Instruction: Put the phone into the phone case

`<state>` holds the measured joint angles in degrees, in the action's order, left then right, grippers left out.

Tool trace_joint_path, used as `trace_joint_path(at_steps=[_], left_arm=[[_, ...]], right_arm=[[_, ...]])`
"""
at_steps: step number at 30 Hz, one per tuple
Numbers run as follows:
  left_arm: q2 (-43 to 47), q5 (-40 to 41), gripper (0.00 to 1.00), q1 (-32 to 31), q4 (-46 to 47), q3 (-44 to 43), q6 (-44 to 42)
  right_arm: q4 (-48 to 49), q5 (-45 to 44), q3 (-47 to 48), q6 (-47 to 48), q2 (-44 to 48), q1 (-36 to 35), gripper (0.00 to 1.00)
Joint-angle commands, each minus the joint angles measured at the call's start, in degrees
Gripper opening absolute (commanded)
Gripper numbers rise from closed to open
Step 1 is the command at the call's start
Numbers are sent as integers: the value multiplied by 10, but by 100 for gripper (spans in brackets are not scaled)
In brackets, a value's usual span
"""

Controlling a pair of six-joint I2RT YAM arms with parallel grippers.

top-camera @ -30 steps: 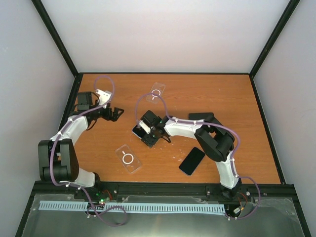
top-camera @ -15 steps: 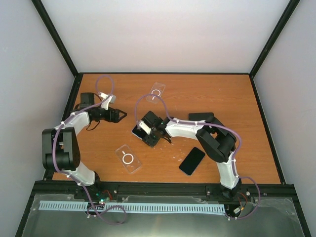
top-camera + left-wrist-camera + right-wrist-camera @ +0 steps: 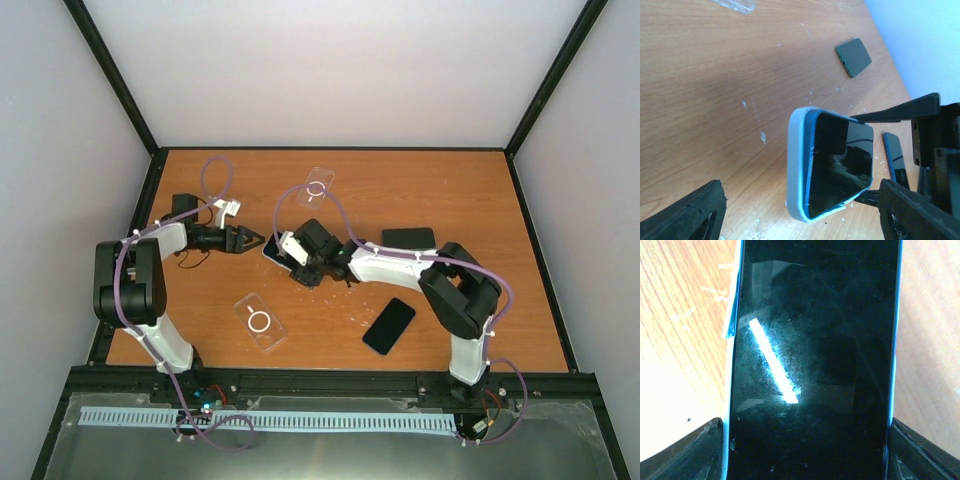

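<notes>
Looking down from above, the right gripper (image 3: 297, 253) clamps the phone (image 3: 277, 251) above the table (image 3: 450, 200); the left gripper (image 3: 254, 240) sits just beside it, jaws apart. The left wrist view shows the phone (image 3: 840, 165) rimmed by a pale blue case (image 3: 796, 165). In the right wrist view, the dark screen (image 3: 815, 365) fills the frame.
</notes>
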<state>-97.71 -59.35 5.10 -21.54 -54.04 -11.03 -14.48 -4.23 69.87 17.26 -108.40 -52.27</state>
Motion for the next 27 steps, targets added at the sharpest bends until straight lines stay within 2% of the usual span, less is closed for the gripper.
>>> trace_joint_path(at_steps=[1, 7, 13, 21, 27], left_arm=[[-23, -65, 82, 3, -21, -23, -9], [-45, -134, 78, 2, -48, -27, -36], [-50, -178, 65, -3, -79, -35, -66], [-53, -186, 31, -4, -90, -42, -74], [-39, -161, 10, -4, -80, -43, -69]], right_arm=[[85, 5, -9, 30, 51, -3, 52], [100, 13, -12, 34, 66, -6, 52], [109, 1, -13, 46, 68, -17, 52], [120, -17, -16, 54, 74, -27, 53], [87, -17, -5, 49, 75, -29, 57]])
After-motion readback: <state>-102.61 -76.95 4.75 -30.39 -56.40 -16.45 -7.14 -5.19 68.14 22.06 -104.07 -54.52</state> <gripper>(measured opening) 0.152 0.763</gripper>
